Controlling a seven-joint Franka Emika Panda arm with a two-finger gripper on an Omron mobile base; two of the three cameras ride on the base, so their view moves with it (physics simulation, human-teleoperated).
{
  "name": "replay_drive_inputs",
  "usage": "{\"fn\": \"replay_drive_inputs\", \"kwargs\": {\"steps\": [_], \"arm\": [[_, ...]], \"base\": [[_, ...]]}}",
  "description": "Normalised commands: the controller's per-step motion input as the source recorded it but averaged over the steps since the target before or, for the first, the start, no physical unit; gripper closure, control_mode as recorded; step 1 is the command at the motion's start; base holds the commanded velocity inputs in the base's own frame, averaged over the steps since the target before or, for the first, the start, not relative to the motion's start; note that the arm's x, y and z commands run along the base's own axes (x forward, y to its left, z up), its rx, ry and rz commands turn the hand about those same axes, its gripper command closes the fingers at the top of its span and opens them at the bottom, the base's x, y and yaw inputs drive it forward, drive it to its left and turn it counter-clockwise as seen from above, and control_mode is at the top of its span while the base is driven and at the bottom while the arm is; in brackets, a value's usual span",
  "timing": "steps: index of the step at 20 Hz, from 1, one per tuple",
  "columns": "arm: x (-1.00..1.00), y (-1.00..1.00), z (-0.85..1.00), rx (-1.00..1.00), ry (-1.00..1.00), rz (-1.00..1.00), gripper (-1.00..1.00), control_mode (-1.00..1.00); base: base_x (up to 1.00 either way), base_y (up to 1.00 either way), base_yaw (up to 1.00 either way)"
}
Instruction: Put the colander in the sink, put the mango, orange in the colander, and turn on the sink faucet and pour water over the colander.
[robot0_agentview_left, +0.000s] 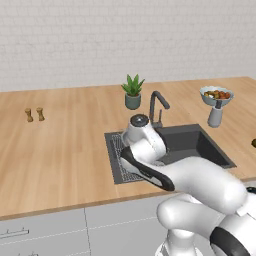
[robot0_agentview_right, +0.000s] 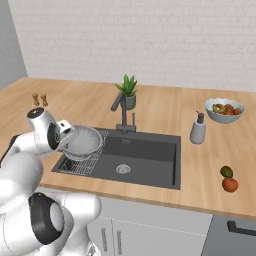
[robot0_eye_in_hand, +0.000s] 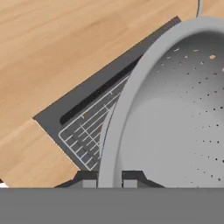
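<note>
Pincer (robot0_eye_in_hand: 110, 183) — colander (robot0_eye_in_hand: 175, 113) rim between tips

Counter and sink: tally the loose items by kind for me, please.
Colander, held by the gripper over the wire rack: 1
Loose fruit, mango and orange: 2
Fruit bowl: 1
Soap dispenser: 1
Potted plant: 1
Small brown shakers: 2
Total: 8
</note>
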Motion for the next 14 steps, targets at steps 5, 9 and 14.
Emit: {"fn": "replay_drive_inputs", "kwargs": {"steps": [5,9,14], "arm": [[0.32,-0.56,0.0,0.0,0.04,0.0,1.0,-1.0],[0.49,-0.33,-0.03,-0.01,0.05,0.0,1.0,-1.0],[0.36,-0.47,-0.12,-0.03,0.05,0.04,1.0,-1.0]], "base": [[0.0,0.0,0.0],[0.0,0.0,0.0],[0.0,0.0,0.0]]}}
